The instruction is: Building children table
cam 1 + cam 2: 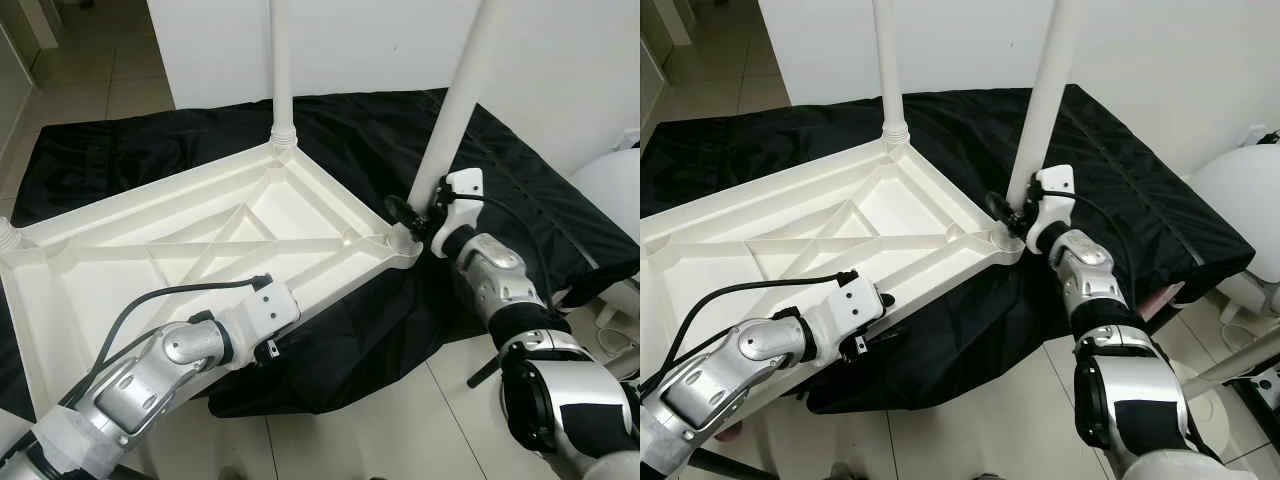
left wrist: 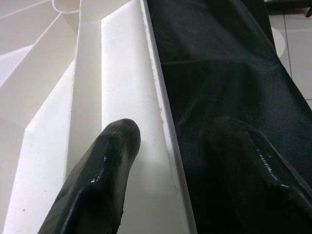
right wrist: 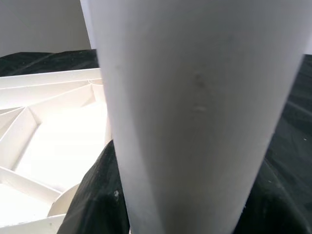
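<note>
White plastic table top (image 1: 180, 250) lies upside down on a black cloth (image 1: 380, 130) spread over a raised table, its ribbed underside facing up and its body occupying the 9 o'clock half of the head views. Two white legs stand upright in corner sockets: the far leg (image 1: 281, 60) at 12 o'clock, and the near leg (image 1: 462, 95) at about 1 o'clock, seated in the corner toward 3 o'clock. The right gripper (image 1: 415, 212) sits at the base of the near leg, just above its socket; its black fingers (image 1: 400, 208) close around the leg, which crowds the right wrist view (image 3: 204, 112) at close range. The left gripper (image 2: 165, 161) straddles the table top's near edge at about 7 o'clock: one finger (image 2: 97, 180) rests inside on the white plastic, the other (image 2: 253, 175) outside against the black cloth, with the thin rim (image 2: 163, 117) between them. The gap is wide, and the fingers do not pinch the rim. A white rounded object (image 1: 610, 185) stands at 3 o'clock, beyond the cloth.
</note>
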Robot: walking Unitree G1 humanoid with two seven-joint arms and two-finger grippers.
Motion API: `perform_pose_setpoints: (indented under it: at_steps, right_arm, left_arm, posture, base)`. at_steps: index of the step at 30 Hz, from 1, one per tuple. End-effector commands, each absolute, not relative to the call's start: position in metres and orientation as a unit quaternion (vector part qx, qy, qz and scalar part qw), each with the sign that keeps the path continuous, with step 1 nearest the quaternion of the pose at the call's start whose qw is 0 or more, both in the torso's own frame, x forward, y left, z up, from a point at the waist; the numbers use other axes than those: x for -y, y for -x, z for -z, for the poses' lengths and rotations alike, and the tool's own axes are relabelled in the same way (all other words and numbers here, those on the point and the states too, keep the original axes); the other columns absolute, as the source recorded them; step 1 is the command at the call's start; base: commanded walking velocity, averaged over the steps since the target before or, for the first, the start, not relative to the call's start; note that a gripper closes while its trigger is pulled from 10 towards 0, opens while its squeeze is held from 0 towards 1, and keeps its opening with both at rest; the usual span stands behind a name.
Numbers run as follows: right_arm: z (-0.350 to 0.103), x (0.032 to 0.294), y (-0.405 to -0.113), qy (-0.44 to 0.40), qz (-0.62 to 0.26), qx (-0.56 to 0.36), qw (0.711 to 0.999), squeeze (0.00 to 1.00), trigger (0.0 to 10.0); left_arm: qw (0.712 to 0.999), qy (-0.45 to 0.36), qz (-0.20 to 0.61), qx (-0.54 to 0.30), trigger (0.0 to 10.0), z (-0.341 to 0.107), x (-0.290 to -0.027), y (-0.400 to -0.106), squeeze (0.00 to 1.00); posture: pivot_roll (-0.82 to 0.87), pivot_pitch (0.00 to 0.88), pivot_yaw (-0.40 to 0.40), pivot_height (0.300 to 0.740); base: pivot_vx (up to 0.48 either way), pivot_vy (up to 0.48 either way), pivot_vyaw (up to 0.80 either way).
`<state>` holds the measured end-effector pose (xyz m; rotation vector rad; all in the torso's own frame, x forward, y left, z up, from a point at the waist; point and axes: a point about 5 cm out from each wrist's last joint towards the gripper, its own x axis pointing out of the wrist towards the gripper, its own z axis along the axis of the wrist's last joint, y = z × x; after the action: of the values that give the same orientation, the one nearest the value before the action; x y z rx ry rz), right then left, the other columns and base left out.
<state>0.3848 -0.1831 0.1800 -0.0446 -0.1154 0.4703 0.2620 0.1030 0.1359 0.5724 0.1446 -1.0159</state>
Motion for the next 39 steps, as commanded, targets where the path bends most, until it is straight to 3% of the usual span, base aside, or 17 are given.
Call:
perform_pose_setpoints:
  at_steps: [1, 7, 8, 9, 10, 12, 19, 25, 29, 30, 37, 38, 39]
  right_arm:
    - [-0.168, 0.19, -0.379, 0.018, -0.225, 0.044, 0.973, 0.0, 0.0]
    - [-0.165, 0.191, -0.375, 0.019, -0.23, 0.047, 0.972, 0.0, 0.0]
    - [-0.161, 0.193, -0.367, 0.022, -0.235, 0.051, 0.971, 0.0, 2.4]
    - [-0.161, 0.193, -0.367, 0.022, -0.235, 0.051, 0.971, 0.0, 2.4]
    - [-0.157, 0.192, -0.358, 0.019, -0.242, 0.055, 0.969, 0.0, 10.0]
    - [-0.157, 0.192, -0.358, 0.019, -0.242, 0.055, 0.969, 0.0, 10.0]
    - [-0.148, 0.161, -0.31, -0.016, -0.312, 0.064, 0.948, 0.0, 10.0]
    - [-0.134, 0.14, -0.285, -0.036, -0.32, 0.052, 0.945, 0.0, 10.0]
    - [-0.134, 0.14, -0.285, -0.036, -0.32, 0.052, 0.945, 0.0, 10.0]
    - [-0.133, 0.138, -0.275, -0.046, -0.323, 0.047, 0.944, 1.0, 10.0]
    - [-0.138, 0.148, -0.268, -0.042, -0.315, 0.054, 0.947, 1.0, 10.0]
    - [-0.141, 0.154, -0.266, -0.036, -0.313, 0.053, 0.947, 0.0, 10.0]
    - [-0.142, 0.161, -0.266, -0.027, -0.316, 0.046, 0.947, 0.0, 10.0]
  left_arm:
    - [0.834, -0.294, 0.457, -0.101, 10.0, -0.124, -0.118, -0.269, 0.0]
    - [0.831, -0.312, 0.451, -0.098, 10.0, -0.124, -0.123, -0.272, 0.0]
    - [0.827, -0.334, 0.44, -0.1, 10.0, -0.124, -0.133, -0.277, 0.0]
    - [0.827, -0.334, 0.44, -0.1, 10.0, -0.124, -0.133, -0.277, 0.0]
    - [0.824, -0.354, 0.431, -0.102, 10.0, -0.124, -0.143, -0.28, 0.0]
    - [0.824, -0.354, 0.431, -0.102, 10.0, -0.124, -0.143, -0.28, 0.0]
    - [0.822, -0.401, 0.387, -0.115, 10.0, -0.132, -0.183, -0.295, 0.0]
    - [0.827, -0.41, 0.37, -0.107, 10.0, -0.141, -0.191, -0.302, 0.0]
    - [0.827, -0.41, 0.37, -0.107, 10.0, -0.141, -0.191, -0.302, 0.0]
    - [0.83, -0.386, 0.391, -0.094, 10.0, -0.144, -0.183, -0.299, 0.0]
    - [0.847, -0.313, 0.424, -0.07, 10.0, -0.153, -0.17, -0.294, 0.0]
    - [0.851, -0.282, 0.44, -0.057, 10.0, -0.158, -0.164, -0.291, 0.0]
    - [0.856, -0.242, 0.455, -0.043, 10.0, -0.165, -0.158, -0.289, 0.0]
  posture:
    - [0.0, 0.081, -0.012, 0.74]
    - [0.0, 0.077, -0.017, 0.74]
    - [-0.01, 0.076, -0.024, 0.74]
    - [-0.01, 0.076, -0.024, 0.74]
    - [-0.01, 0.076, -0.026, 0.74]
    - [-0.01, 0.076, -0.026, 0.74]
    - [-0.02, 0.079, -0.032, 0.74]
    - [-0.03, 0.082, -0.026, 0.74]
    - [-0.03, 0.082, -0.026, 0.74]
    - [-0.04, 0.082, -0.024, 0.74]
    - [-0.04, 0.078, -0.025, 0.74]
    - [-0.04, 0.075, -0.023, 0.74]
    - [-0.04, 0.073, -0.023, 0.74]
  base:
    - [0.0, 0.0, 0.0]
    - [0.0, 0.0, 0.0]
    - [0.0, 0.0, 0.0]
    - [0.0, 0.0, 0.0]
    - [0.0, 0.0, 0.0]
    - [0.0, 0.0, 0.0]
    - [0.0, 0.0, 0.0]
    - [0.0, 0.0, 0.0]
    - [0.0, 0.0, 0.0]
    - [0.0, 0.0, 0.0]
    - [0.0, 0.0, 0.0]
    - [0.0, 0.0, 0.0]
    - [0.0, 0.0, 0.0]
